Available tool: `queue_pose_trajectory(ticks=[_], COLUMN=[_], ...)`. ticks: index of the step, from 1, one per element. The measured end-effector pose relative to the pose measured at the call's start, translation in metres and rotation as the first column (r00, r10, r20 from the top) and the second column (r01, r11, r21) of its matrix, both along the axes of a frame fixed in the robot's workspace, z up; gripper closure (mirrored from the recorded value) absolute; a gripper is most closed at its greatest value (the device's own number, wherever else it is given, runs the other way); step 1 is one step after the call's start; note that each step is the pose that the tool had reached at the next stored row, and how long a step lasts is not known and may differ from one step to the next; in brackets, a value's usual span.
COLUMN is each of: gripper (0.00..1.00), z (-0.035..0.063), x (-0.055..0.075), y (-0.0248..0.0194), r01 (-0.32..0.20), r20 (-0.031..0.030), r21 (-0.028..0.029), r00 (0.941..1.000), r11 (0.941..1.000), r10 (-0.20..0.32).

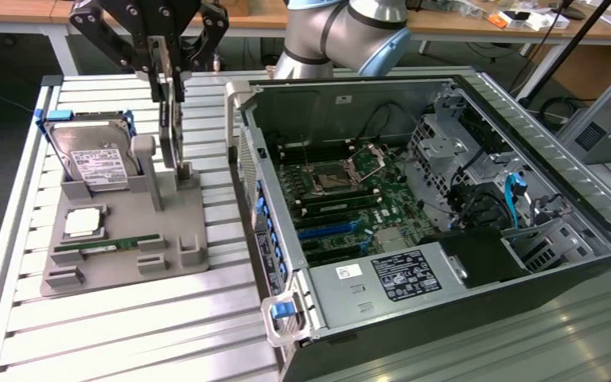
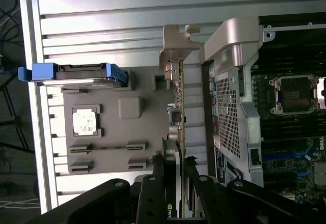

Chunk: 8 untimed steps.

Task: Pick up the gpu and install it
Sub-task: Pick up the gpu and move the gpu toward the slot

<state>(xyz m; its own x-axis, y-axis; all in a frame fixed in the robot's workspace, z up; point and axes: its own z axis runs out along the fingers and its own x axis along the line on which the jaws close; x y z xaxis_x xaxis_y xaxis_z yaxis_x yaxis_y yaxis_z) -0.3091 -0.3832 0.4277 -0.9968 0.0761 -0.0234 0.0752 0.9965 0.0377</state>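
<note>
The gpu (image 1: 174,127) stands on edge, a thin dark card above the right part of the grey holder tray (image 1: 125,267). My gripper (image 1: 168,79) comes down from above and is shut on its upper edge, one black finger on each flat side. The card's lower end sits at or just above the tray's slot; I cannot tell whether they touch. In the wrist view the gpu (image 2: 179,112) runs away from my gripper (image 2: 173,170), with its silver bracket (image 2: 177,46) at the far end. The open computer case (image 1: 284,306) lies beside it, to the exterior view's right, its motherboard (image 1: 359,191) exposed.
On the tray stand a silver hard drive in a blue frame (image 1: 91,159), a processor chip (image 1: 83,223) and a green memory stick (image 1: 106,245). The case's raised side wall (image 2: 229,96) is close beside the card. Everything rests on a slatted aluminium table (image 1: 125,334).
</note>
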Motion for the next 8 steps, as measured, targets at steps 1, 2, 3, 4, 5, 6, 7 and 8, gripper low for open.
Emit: queue_pose_trajectory(ticks=[1, 2, 3, 4, 5, 6, 7, 8], gripper=[0.73, 0.73, 0.73, 0.73, 0.73, 0.73, 0.73, 0.73], z=[0.0008, 0.0020, 0.0030, 0.0043, 0.0056, 0.0068, 0.0073, 0.0085], x=[0.0000, 0.0000, 0.0000, 0.0000, 0.0000, 0.0000, 0.0000, 0.0000], y=[0.0000, 0.0000, 0.0000, 0.0000, 0.0000, 0.0000, 0.0000, 0.0000], r01=[0.000, 0.000, 0.000, 0.000, 0.000, 0.000, 0.000, 0.000], r20=[-0.0001, -0.0001, -0.0001, -0.0001, -0.0002, -0.0001, -0.0001, -0.0001], r21=[-0.0001, -0.0001, 0.0000, -0.0001, -0.0001, -0.0001, 0.0000, -0.0001], r00=[1.0000, 1.0000, 1.0000, 1.0000, 1.0000, 1.0000, 1.0000, 1.0000], r11=[1.0000, 1.0000, 1.0000, 1.0000, 1.0000, 1.0000, 1.0000, 1.0000], r10=[0.000, 0.000, 0.000, 0.000, 0.000, 0.000, 0.000, 0.000])
